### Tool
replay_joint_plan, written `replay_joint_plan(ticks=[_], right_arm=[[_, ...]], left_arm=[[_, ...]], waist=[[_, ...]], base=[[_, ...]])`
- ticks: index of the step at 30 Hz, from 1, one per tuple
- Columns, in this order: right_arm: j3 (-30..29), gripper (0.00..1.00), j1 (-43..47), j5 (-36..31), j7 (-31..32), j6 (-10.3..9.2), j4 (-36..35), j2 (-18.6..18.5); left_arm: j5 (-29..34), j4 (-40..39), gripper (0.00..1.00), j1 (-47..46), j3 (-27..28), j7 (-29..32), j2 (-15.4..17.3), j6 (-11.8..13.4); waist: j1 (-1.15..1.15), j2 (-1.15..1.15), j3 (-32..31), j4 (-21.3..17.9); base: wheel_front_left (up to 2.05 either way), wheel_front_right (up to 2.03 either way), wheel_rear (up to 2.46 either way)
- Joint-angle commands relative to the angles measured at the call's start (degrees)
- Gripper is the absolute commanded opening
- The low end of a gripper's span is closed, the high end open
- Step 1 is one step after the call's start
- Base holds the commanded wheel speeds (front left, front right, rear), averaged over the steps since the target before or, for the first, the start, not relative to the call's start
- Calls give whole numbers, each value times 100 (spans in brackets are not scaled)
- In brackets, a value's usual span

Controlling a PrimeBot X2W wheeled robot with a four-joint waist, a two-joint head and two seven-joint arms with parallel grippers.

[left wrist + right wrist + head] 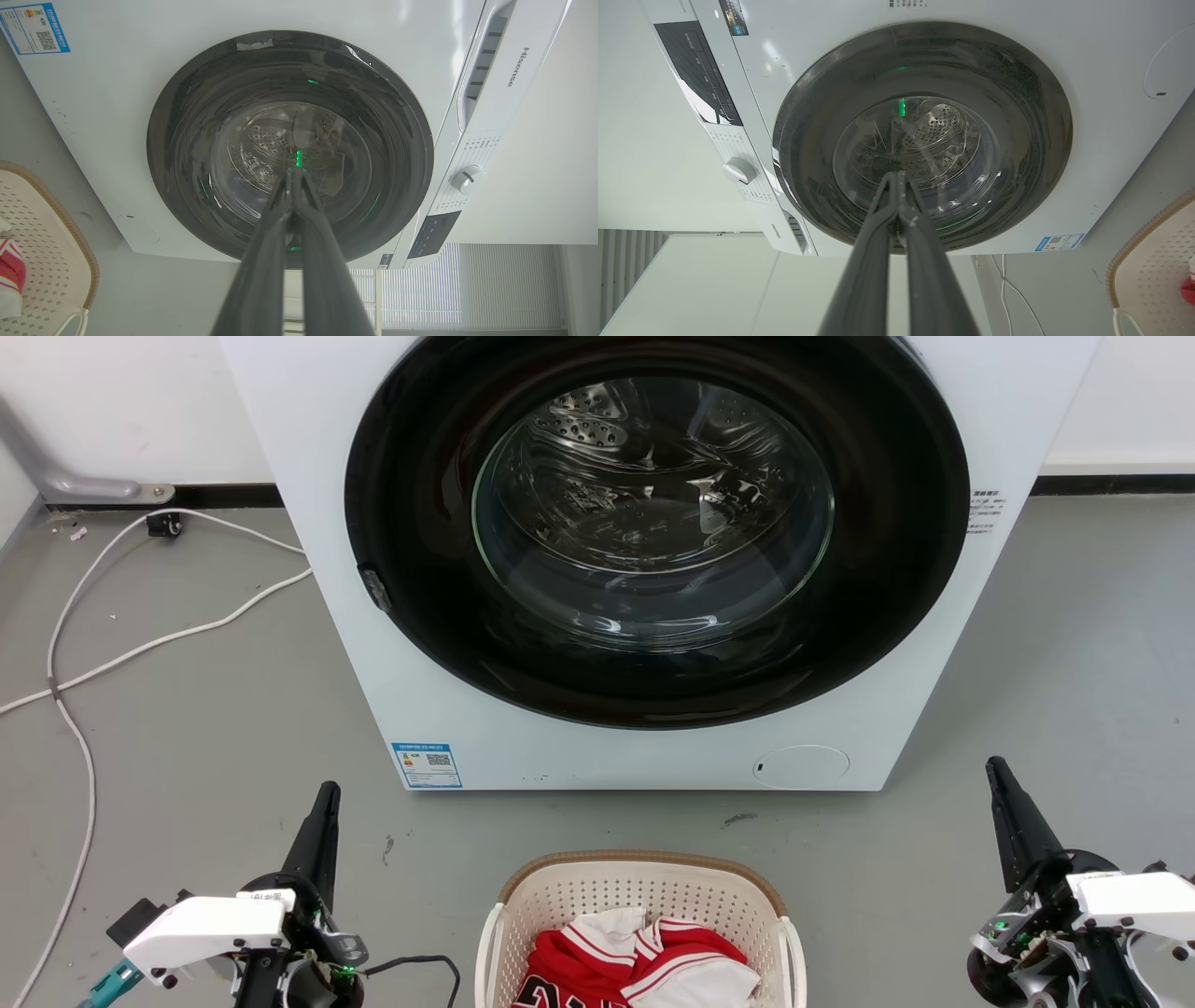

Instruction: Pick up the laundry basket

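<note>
The laundry basket [560, 887], cream perforated plastic with a brown woven-look rim and white loop handles, stands on the floor at the bottom centre of the head view, holding red and white clothes [644, 957]. Its corner also shows at the left wrist view's lower left, laundry basket [51, 261], and at the right wrist view's lower right, laundry basket [1153, 266]. My left gripper [328, 790] is shut and empty, well to the basket's left, fingers pointing at the washer. My right gripper [993, 763] is shut and empty, far to the basket's right. Neither touches the basket.
A white front-loading washer [448, 709] with a closed round glass door [653, 523] stands right behind the basket. White cables [84, 663] trail over the grey floor at the left. Bare floor lies on both sides of the basket.
</note>
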Motion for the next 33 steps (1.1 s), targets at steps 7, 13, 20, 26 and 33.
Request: replay_joint_plan(ticks=[7,13,20,26,33], right_arm=[[-8,0,-63,-31,12,-2,9,17],[-8,0,-64,-30,13,-2,9,17],[0,100,16,-7,3,0,23,2],[43,100,145,-111,-111,-1,95,14],[13,100,160,-670,-284,-1,-24,13]], left_arm=[[14,7,0,-64,24,18,-7,-16],[15,7,0,-64,25,19,-8,-16],[1,22,100,11,-3,-4,-3,0],[94,44,100,135,-26,-118,-20,1],[578,-105,100,139,50,-290,-19,0]], waist=[[0,0,0,0],[0,0,0,0],[0,0,0,0],[0,0,4,0],[0,0,13,0]], base=[[0,0,0],[0,0,0],[0,0,0],[0,0,0],[0,0,0]])
